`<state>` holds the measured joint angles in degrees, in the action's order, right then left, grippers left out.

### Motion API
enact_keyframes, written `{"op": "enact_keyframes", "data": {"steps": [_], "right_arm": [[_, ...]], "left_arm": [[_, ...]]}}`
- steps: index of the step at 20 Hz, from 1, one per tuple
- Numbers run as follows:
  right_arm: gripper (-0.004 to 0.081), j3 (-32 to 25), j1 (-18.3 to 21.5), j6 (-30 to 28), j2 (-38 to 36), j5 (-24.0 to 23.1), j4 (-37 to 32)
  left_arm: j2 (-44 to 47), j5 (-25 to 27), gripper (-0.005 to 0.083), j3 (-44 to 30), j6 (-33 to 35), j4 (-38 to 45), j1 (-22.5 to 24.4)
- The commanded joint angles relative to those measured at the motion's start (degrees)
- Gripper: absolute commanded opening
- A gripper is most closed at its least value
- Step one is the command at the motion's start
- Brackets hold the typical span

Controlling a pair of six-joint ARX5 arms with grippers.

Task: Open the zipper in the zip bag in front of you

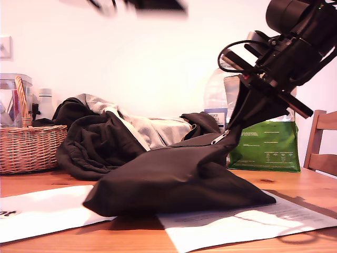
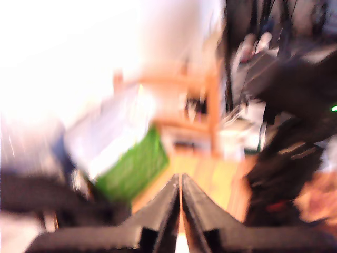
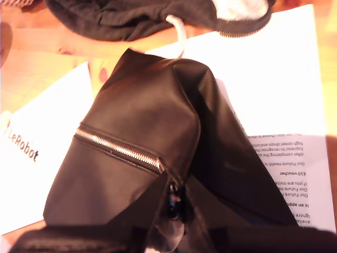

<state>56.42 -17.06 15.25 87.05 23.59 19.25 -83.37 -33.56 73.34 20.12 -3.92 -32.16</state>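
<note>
- Clamped on a raised corner of the zip bag (image 3: 137, 121), my second gripper (image 3: 171, 211) has its jaws closed over the black fabric just past one end of the zipper (image 3: 118, 148).
- You can see my first gripper (image 2: 180, 179) with its jaws pressed almost together and nothing between them. Its view is badly blurred, showing a green pouch (image 2: 134, 168) beyond.
- Look at the exterior view. My second gripper (image 1: 253, 89) reaches in from the upper right and pulls the bag's corner up into a taut peak.
- You will find the rest of the zip bag (image 1: 174, 179) slumped mid-table on white paper sheets (image 1: 237, 224), with the zipper (image 1: 220, 138) showing just below the peak.
- Behind the bag lies a heap of dark and grey clothing (image 1: 105, 139).
- Further back, a wicker basket (image 1: 29, 145) stands at the exterior view's left. The green pouch (image 1: 268, 145) and a wooden chair (image 1: 324, 142) stand at its right.
- One blurred dark arm (image 1: 142, 4) crosses the top edge of the exterior view.
</note>
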Motion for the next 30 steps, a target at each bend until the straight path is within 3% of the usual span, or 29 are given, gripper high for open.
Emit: {"op": "enact_keyframes", "data": {"steps": [1,4,7,11,15,22,24,30], "right_arm": [[-0.0012,-0.07,0.72,-0.33,0.55,-0.09,-0.63],[-0.0013,-0.07,0.74,-0.74,0.55,0.0,-0.98],[-0.0013,-0.07,0.74,-1.46,0.55,0.0,-1.01],[-0.0013,-0.07,0.74,-1.79,0.55,0.0,-1.03],[-0.0013,-0.07,0.74,-1.77,0.55,0.02,-1.01],[-0.0012,-0.07,0.74,-1.75,0.55,0.0,-0.98],[-0.0012,-0.07,0.74,-1.75,0.55,0.0,-0.96],[-0.0013,-0.07,0.72,-1.75,0.55,0.0,-0.96]], "left_arm": [[4.2,-2.19,-0.0022,-7.56,1.4,2.36,0.09],[14.36,-9.14,-0.0022,-16.7,1.51,3.65,-0.61],[23.26,-14.32,-0.0022,-20.68,2.14,0.24,-2.58],[31.87,-9.07,-0.0022,-20.68,7.87,-1.88,-8.35],[33.9,-2.29,-0.0022,-20.68,13.86,-2.05,-12.63],[33.88,2.29,-0.0022,-20.68,21.92,-2.75,-15.37],[33.77,6.21,-0.0022,-20.68,21.94,-3.28,-15.37],[33.03,8.92,-0.0023,-20.68,20.61,-5.99,-15.37]]}}
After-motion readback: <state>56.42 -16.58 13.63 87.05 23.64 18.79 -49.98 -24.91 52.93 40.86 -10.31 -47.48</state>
